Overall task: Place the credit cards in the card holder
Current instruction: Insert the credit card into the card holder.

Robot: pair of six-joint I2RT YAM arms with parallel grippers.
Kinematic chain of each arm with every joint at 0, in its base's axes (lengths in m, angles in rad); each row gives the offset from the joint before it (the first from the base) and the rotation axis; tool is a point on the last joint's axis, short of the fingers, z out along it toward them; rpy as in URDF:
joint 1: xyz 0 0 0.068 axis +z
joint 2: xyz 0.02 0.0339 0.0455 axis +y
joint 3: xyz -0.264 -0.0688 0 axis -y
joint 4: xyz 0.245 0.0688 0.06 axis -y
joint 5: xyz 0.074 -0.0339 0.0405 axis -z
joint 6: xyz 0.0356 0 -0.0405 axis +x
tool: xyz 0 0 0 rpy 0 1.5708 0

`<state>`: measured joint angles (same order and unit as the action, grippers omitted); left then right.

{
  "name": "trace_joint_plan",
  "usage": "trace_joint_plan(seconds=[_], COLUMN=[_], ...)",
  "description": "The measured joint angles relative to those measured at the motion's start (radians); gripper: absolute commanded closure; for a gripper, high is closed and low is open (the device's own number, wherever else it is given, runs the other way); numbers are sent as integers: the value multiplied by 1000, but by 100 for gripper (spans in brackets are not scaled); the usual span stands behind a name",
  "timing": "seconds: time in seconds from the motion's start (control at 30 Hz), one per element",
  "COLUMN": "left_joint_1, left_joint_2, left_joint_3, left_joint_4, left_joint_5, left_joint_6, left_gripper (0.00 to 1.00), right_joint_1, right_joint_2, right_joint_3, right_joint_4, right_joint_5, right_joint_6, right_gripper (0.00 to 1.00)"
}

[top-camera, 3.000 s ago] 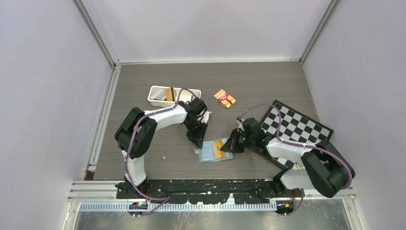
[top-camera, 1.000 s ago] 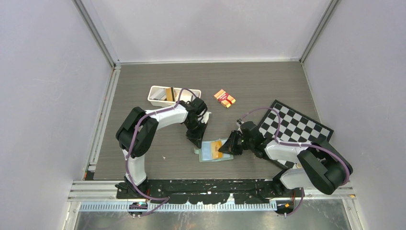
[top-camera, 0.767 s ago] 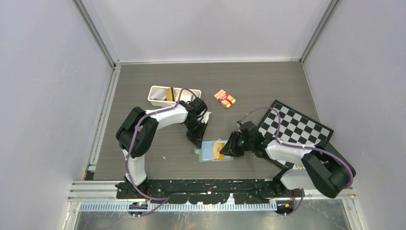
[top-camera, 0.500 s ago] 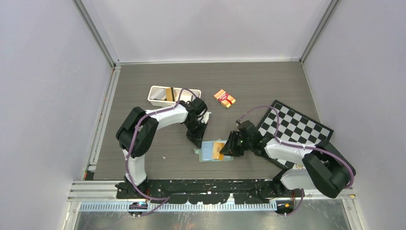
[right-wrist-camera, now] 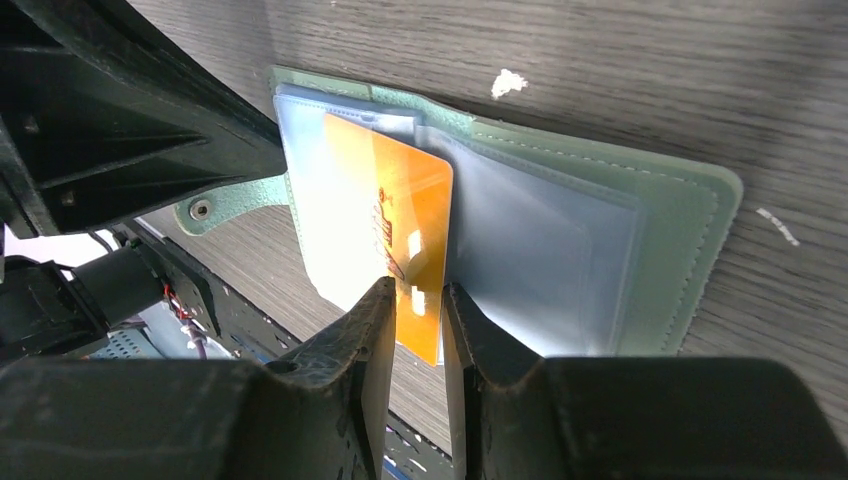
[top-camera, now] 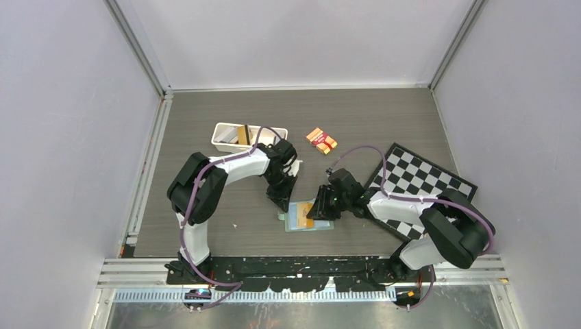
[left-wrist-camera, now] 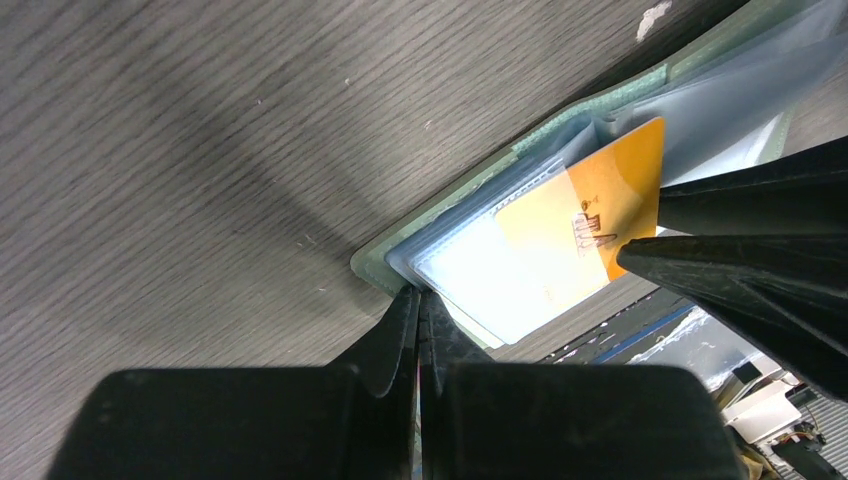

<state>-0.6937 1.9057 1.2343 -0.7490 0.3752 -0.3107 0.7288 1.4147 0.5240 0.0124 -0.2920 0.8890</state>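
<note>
**Entry: card holder, lying open, one gold card at its pockets**

1. Card holder (top-camera: 294, 219). You find it spread flat on the table (top-camera: 370, 116), with the sage-green cover down and the clear blue-grey pockets facing up. Its clasp tab (right-wrist-camera: 225, 203) sticks out from one side edge.

2. Gold card (right-wrist-camera: 395, 215). It lies flat on the card holder's pockets, beside the middle fold. One end is tucked under a clear sleeve and the other end lies uncovered.

3. Left gripper (left-wrist-camera: 418, 292). Its fingers are clenched together with nothing between them. The tips rest against the card holder's left edge, at a corner of the pocket stack.

4. Right gripper (right-wrist-camera: 418, 290). It hangs over the card holder's right half with its fingers a little parted. One finger stands on each side of the gold card's uncovered corner. You see the card's face in the gap, so it is released, not pinched.

5. White tray (top-camera: 220, 145). It sits beyond the card holder to the left, well apart. What look like two more cards (top-camera: 242, 133), one gold and one dark, stand inside it.

6. Orange-and-red packet (top-camera: 321, 140). It lies beyond the card holder, slightly to the right and well apart.

7. Checkerboard (top-camera: 425, 181). It lies to the right of the card holder, under the right arm.
</note>
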Motion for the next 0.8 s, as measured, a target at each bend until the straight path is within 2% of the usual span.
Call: trace_joint_plan(seconds=[0.37, 0.8], left_joint_1=[0, 0], left_joint_2=[4, 4], left_joint_3=[5, 5], left_joint_4=[-5, -4], left_joint_5=[5, 8], left_joint_6=[0, 0], left_gripper=[100, 100], right_joint_1=[37, 102], right_joint_2=[36, 73], right_joint_3=[57, 161], right_joint_4=[-27, -132], right_joint_5=[18, 84], right_joint_6=[-23, -72], right_gripper=[70, 60])
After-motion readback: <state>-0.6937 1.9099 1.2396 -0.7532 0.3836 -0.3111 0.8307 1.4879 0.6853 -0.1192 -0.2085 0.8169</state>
